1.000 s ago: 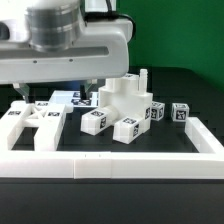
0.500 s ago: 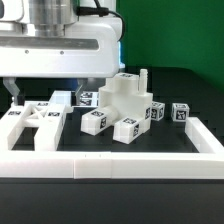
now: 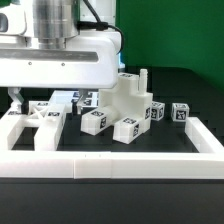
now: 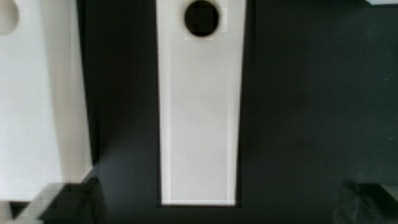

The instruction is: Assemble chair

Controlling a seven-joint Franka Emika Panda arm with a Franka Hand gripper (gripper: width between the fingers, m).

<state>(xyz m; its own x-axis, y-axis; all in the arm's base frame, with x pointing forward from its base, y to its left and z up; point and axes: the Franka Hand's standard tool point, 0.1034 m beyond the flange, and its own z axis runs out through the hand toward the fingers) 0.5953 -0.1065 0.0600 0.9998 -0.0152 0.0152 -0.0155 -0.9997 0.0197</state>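
fingers: Spread wide with nothing gripped. In the wrist view you see a dark tip (image 4: 50,208) at each side, and a strip of bare counter (image 4: 294,120) between each tip and the part.
between the tips: A long white slat (image 4: 201,120) lies flat on the counter. Its end is about level with the tips, and neither tip touches it.
slat detail: One oval hole (image 4: 203,17) sits near the end away from the tips.
beside the slat: A second white strip (image 4: 36,90) runs parallel to it, set apart by a dark band of counter. You cannot tell whether the two join out of frame.
arm: In the exterior view the white arm (image 3: 60,55) hangs low over that view's left. One dark finger shows just above the flat slotted panel (image 3: 30,125), which lies flat on the counter.
joined block assembly (image 3: 125,98): Stands mid-scene, near the slotted panel and toward the exterior view's right of it. It is stepped, with a short upright post (image 3: 143,76) on top.
leg cubes: You have four tagged cubes. One (image 3: 95,121) and another (image 3: 128,129) stand just in front of the assembly. Two more stand toward the exterior view's right.
behind the assembly: More tagged pieces, partly hidden by the arm and too small to name.
border rail (image 3: 110,165): Long and white, it runs across the front of the parts.
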